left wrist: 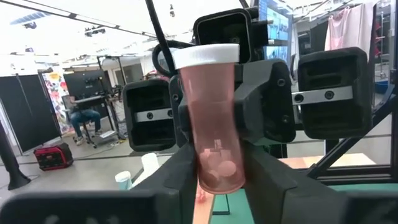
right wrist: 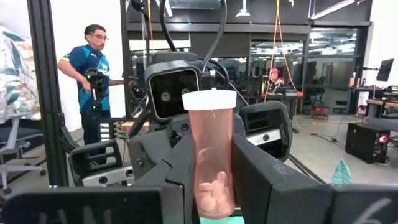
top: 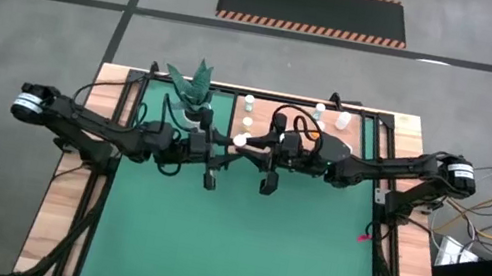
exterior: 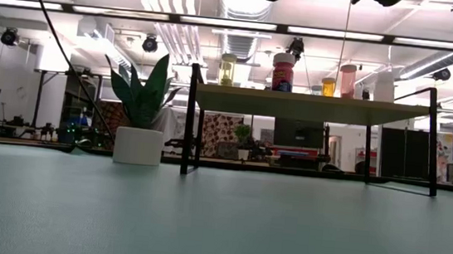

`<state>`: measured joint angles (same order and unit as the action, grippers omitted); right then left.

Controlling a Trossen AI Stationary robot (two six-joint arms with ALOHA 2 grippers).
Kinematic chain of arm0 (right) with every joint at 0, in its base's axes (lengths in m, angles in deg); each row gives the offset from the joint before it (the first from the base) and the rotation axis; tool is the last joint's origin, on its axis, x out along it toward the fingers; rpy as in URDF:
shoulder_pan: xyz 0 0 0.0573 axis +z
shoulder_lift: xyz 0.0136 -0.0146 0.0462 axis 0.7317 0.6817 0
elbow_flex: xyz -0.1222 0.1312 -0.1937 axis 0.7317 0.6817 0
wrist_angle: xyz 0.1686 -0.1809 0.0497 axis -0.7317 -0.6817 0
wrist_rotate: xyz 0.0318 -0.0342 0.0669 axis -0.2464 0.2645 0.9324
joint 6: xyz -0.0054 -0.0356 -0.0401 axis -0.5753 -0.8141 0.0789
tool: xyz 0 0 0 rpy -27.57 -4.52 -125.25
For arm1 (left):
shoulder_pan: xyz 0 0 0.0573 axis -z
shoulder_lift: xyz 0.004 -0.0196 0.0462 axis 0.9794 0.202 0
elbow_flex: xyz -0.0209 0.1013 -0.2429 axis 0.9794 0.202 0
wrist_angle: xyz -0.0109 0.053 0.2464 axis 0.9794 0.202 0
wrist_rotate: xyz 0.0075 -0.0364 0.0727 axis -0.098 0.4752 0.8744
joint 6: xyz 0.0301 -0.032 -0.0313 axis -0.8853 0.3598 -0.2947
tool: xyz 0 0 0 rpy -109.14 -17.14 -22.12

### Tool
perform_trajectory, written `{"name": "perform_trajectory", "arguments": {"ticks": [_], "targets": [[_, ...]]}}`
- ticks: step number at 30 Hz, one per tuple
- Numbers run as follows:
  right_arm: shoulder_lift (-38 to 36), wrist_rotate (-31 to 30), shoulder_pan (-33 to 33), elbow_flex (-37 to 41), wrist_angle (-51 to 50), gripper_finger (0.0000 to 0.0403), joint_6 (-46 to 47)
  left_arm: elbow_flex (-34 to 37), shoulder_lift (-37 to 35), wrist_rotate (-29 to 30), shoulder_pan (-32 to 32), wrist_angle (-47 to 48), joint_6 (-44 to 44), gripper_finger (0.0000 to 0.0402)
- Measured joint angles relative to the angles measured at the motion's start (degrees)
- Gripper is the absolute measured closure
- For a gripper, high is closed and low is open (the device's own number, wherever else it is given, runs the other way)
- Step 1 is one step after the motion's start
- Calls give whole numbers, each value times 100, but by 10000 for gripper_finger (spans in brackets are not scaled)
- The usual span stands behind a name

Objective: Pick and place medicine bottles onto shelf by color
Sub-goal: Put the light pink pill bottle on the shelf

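Note:
A pink see-through medicine bottle [top: 239,140] with a white cap is held upright in mid-air over the far middle of the green mat, with both grippers closed on it. My left gripper [top: 232,143] reaches it from the table's left and my right gripper [top: 249,141] from the right. Each wrist view shows the bottle [left wrist: 211,124] [right wrist: 211,143] between that arm's own fingers, with the other gripper behind it. The shelf [exterior: 312,107] stands at the far side of the table. On it are yellow [exterior: 228,69], large magenta [exterior: 283,71], orange [exterior: 328,87], pink [exterior: 348,80] and whitish [exterior: 383,85] bottles. My left gripper pinches the bottle's lower body [left wrist: 214,171] between its two fingers, coming level from the table's left. The bottle stands upright, cap up, lifted clear of the table. My right gripper pinches the bottle's lower body [right wrist: 211,183] between its two fingers, coming level from the table's right. The bottle stands upright in the hold, with small pink pills inside at its bottom.
A white pot with a green plant [top: 196,89] [exterior: 138,145] stands left of the shelf [top: 363,133]. The green mat [top: 238,238] spreads toward the near edge. A person [right wrist: 93,81] stands in the room beyond the table.

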<state>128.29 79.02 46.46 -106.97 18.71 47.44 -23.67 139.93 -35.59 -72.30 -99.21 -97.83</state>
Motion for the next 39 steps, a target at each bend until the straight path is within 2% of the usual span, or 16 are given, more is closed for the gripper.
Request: {"name": "perform_trajectory", "arguments": {"ticks": [2,10,13,16,20,23,27,39], "targets": [[-2,-1,-2,0,-7,322,-3,1,2,-3,0,-1,19,328],[-106,-20,-2,-81,-629,255,69,1,-25,22,7,445,-4,329],[-264,-57,-6,-344,-1595,226,63,1,-105,160,30,951,31,322],[-353,-106,-6,-872,-3078,203,13,1,-170,282,37,1556,241,319],[-174,-384,-4,-1645,-4645,189,-154,12,-152,355,33,1819,319,317],[30,-448,-2,-2086,-5318,188,-277,12,-123,388,31,1814,316,316],[222,-491,16,-2462,-5722,196,-386,12,-124,458,33,1773,313,316],[308,-593,23,-2734,-6056,262,-425,40,-125,520,31,1773,327,314]]}}
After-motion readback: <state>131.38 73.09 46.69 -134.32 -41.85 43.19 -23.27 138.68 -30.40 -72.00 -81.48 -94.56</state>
